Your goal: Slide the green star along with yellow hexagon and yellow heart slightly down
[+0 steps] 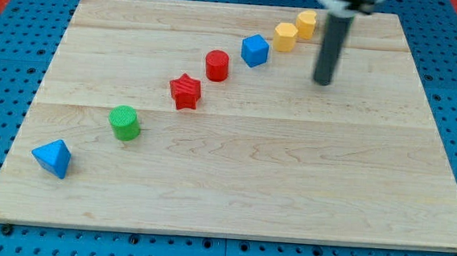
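Two yellow blocks sit near the view's top right, touching or nearly touching: one (pixel 285 36) and one (pixel 306 23) just up-right of it. The lower-left one is the hexagon and the other the heart. The only green block (pixel 124 122) in plain view looks round rather than star-shaped and sits at the view's left. My tip (pixel 322 83) rests on the board, to the right of and below the two yellow blocks, apart from them and far from the green block.
The blocks form a diagonal line on the wooden board (pixel 232 193): a blue triangle (pixel 53 158) at lower left, then the green block, a red star (pixel 185 90), a red cylinder (pixel 217 65), a blue cube (pixel 255 50), and the yellow blocks.
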You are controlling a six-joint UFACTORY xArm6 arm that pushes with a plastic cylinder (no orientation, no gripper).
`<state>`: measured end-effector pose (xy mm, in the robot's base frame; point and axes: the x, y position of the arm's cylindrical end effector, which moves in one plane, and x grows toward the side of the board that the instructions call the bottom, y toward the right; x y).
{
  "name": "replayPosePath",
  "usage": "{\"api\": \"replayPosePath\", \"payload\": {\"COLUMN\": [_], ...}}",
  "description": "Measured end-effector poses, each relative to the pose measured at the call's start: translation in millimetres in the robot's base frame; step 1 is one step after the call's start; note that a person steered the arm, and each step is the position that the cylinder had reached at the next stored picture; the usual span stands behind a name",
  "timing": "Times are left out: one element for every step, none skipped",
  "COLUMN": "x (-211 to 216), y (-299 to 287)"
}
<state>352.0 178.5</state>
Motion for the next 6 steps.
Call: {"api": "replayPosePath", "payload": {"x": [-47.5,-104.8,-127.9,-144.5,-131.2,-126.9], "y": [84.6,63.4,67.5,52.0,-16.4,-96.4]}}
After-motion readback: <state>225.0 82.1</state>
